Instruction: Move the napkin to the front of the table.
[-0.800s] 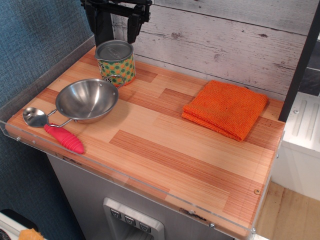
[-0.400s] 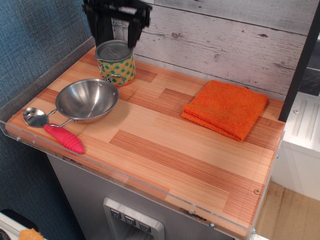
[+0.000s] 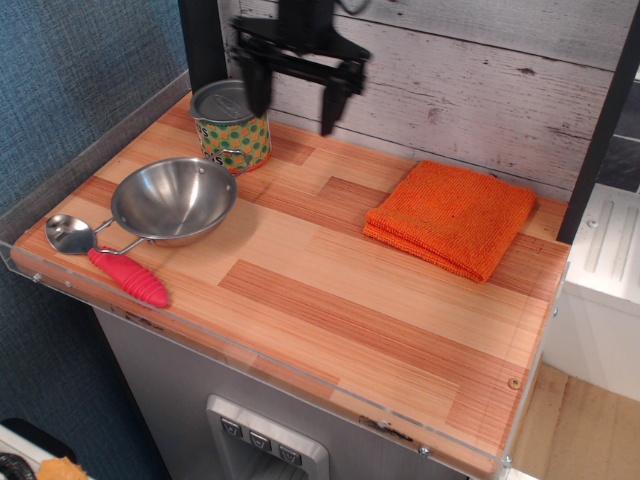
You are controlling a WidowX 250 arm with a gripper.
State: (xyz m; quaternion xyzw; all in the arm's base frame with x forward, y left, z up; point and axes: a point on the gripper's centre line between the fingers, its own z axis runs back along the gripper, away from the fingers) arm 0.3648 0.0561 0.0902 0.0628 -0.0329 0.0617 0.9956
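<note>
The orange ribbed napkin [image 3: 452, 217] lies folded flat at the back right of the wooden table [image 3: 330, 300], near the plank wall. My black gripper [image 3: 292, 110] hangs open above the back middle of the table, slightly blurred, with nothing between its fingers. It is well left of the napkin and just right of the can.
A yellow-orange can with green dots [image 3: 231, 125] stands at the back left. In front of it sits a steel bowl [image 3: 174, 199], and a spoon with a pink handle [image 3: 108, 260] lies by the left front rim. A clear acrylic rim [image 3: 250, 365] lines the table's edges.
The gripper has moved right, from above the can toward the back middle of the table, and sits a little lower. The napkin and other objects have not moved.
</note>
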